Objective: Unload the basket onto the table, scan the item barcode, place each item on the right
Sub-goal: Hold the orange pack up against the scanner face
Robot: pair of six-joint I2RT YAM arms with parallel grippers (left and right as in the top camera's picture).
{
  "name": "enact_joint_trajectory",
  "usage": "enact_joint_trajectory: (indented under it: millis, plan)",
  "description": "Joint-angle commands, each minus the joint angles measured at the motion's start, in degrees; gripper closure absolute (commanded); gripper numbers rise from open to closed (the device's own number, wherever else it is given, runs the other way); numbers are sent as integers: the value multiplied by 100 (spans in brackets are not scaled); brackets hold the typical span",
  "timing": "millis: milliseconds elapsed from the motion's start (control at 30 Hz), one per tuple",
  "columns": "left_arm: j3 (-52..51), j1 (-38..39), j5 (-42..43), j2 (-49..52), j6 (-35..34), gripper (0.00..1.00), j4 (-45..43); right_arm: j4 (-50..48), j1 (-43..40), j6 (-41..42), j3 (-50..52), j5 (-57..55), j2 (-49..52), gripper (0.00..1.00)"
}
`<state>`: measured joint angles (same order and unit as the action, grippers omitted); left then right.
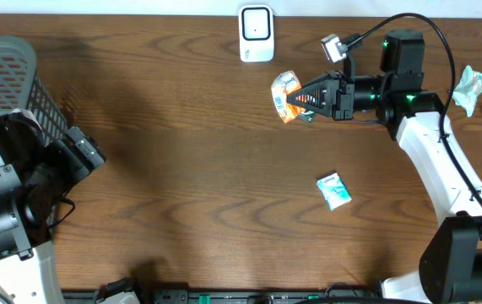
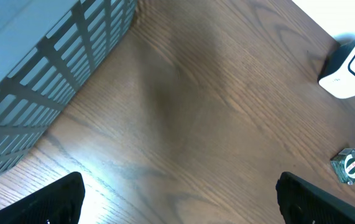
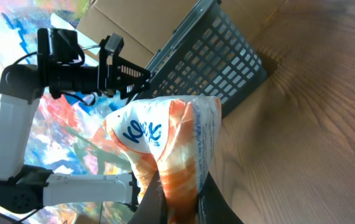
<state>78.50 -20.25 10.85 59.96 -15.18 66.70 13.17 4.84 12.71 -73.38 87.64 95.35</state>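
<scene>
Bright, even light. Overhead, the table is shadowed toward 10 o'clock; left wrist view shows glare at 7 o'clock.

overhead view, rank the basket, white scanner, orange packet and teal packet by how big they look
1. basket, though the frame cuts it off
2. white scanner and orange packet: about alike, and the packet is held up nearer the camera, so unranked
3. teal packet

The left claw stands wide open, its dark fingers in the bottom corners. Between them runs brown wood-grain worktop. A grey slatted basket fills the upper left. A white scanner sits at the upper right, and a small packet lies below it, apart.
</scene>
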Motion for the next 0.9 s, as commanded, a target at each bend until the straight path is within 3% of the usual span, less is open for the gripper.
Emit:
enact_joint_trajectory:
  millis: [0, 300, 667, 867]
  plan:
    - [90, -31, 50, 0, -9, 2, 13, -9, 31, 57, -42, 164, 7, 99]
    - [90, -31, 50, 0, -9, 2, 13, -7, 74, 186, -42, 144, 7, 99]
    - [90, -31, 50, 0, -9, 2, 13, -13, 293, 1982, -39, -354, 7, 99]
    - [90, -31, 50, 0, -9, 2, 13, -15, 293, 2162, -39, -621, 7, 99]
